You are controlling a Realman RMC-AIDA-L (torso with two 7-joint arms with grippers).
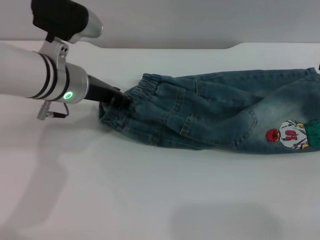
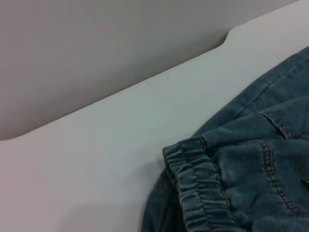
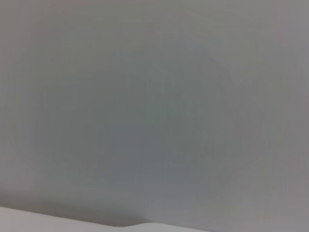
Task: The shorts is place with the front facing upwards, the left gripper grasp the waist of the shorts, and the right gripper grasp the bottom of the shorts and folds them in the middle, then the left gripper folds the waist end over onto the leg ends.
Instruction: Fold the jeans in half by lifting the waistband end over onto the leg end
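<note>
- Claw first: the left claw [image 1: 116,101] sits right at the waist [image 1: 131,102] of the shorts [image 1: 210,115], at about 9 o'clock from the middle of the shorts in the head view. Its dark tip is pushed into the bunched cloth, so I cannot tell if it is pinched on the waist or not.
- I think it is there because the waist is the end the left claw must pick up and fold over onto the leg ends.
- The waist band looks scrunched and a bit lifted in the left wrist view, with its stretchy ruffles [image 2: 198,188] showing. That fits a claw pushing or gripping at it, but this is my guess.
- The shorts lie long-ways across the table [image 1: 150,200], waist at 9 o'clock and leg ends at 3 o'clock. They look already folded down the middle, one leg on top of the other, so the last fold seems to be the step at hand.
- A little picture patch [image 1: 292,135] with a player in a red cap and green trousers sits near the leg ends.
- The right claw is not seen. Its wrist camera shows only a plain grey wall [image 3: 154,106], so that arm seems parked away.
- The table is white, smooth and flat. Cloth should slide on it easily.
- Behind the table, at 12 o'clock, is the same plain grey wall, with a small step in the table's back edge [image 1: 235,46].
</note>
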